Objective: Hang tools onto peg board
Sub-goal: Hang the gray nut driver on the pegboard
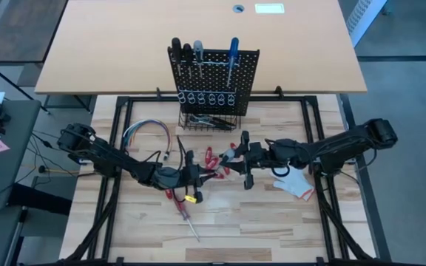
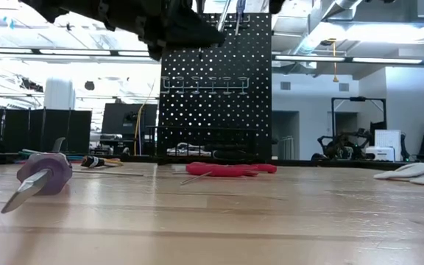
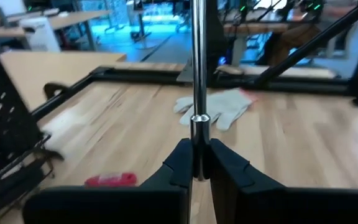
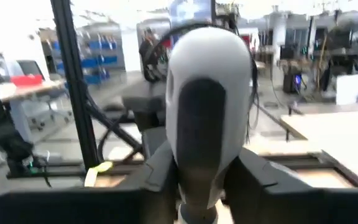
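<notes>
The job looks partly done. On the peg board (image 1: pixel 214 77), standing at twelve o'clock on the tabletop (image 1: pixel 287 222), several screwdrivers (image 1: pixel 198 59) already hang by their handles: black and grey ones and a blue one (image 1: pixel 233 50). More small tools seem to lie in the wire basket (image 1: pixel 207 120) at its foot, though I cannot make out which.

Still to go: the small red-handled tools (image 1: pixel 211 157) at the middle of the tabletop, and a screwdriver (image 1: pixel 189 222) lying loose toward six o'clock. A bundle of coloured wires (image 1: pixel 148 133) sits at about ten o'clock and a white glove (image 1: pixel 294 182) at about three.

Both arms reach in well above the tabletop and meet near the centre. The left hand (image 3: pixel 197 171) is closed on a shiny metal shaft (image 3: pixel 198 74), seemingly a screwdriver's, standing upright across the fingers. The right hand (image 4: pixel 201 186) is clamped around a rounded grey-and-black handle (image 4: pixel 207 106). From above, the two hands sit nearly tip to tip, so I'd judge they share one screwdriver, handing it across, but I can't be certain.
</notes>
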